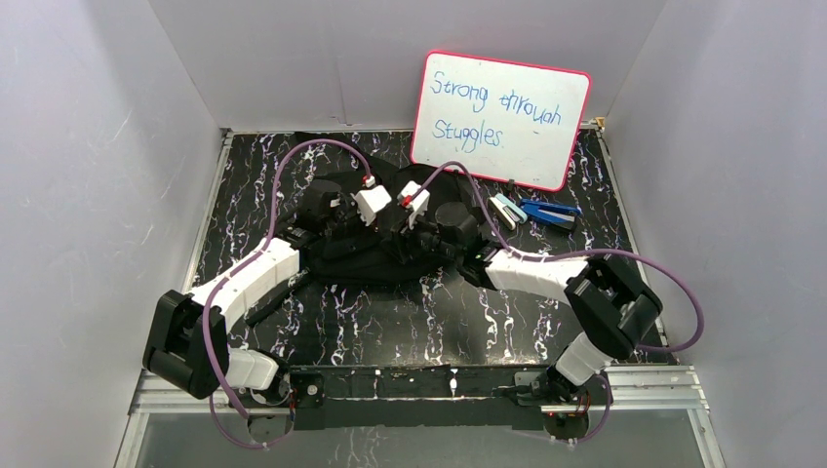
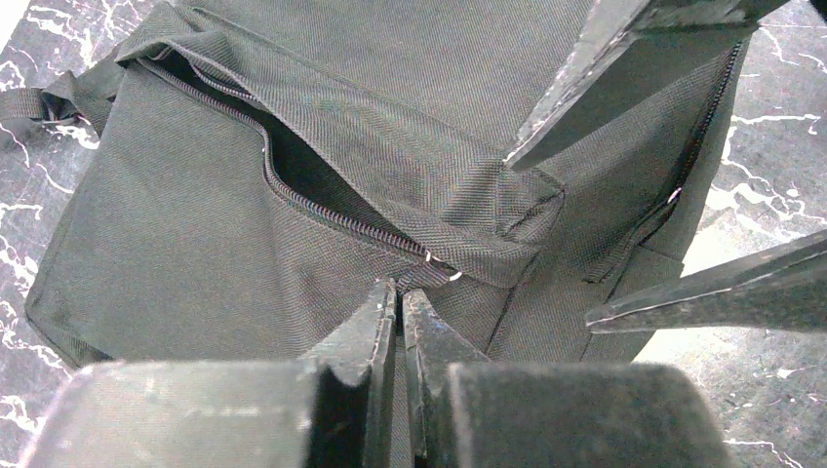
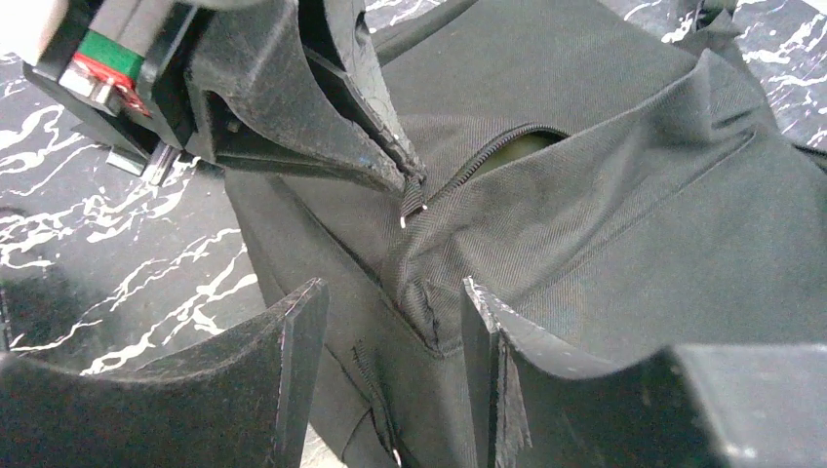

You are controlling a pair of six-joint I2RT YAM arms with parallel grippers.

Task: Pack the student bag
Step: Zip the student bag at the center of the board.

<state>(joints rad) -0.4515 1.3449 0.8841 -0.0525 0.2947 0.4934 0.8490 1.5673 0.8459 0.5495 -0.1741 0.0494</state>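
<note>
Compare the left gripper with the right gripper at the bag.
The left gripper is shut, pinching the zip pull; the right gripper is open. The left gripper's tips meet on that pull; the right gripper's straddle a fold of the student bag without clamping it. Both are black and sit at the same zip end.

right hand (image 3: pixel 392 304) jaws apart astride student bag (image 3: pixel 605 195) fold | left hand (image 3: pixel 402 175) seemingly pinching zip pull (image 3: pixel 412 200)

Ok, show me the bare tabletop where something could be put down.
Widest bare table: the front strip between the student bag and the arm bases. Smaller: back left corner, between bag and wall. Crowded: mid-table, left claw and right claw at the bag; back right, whiteboard and stationery.
</note>
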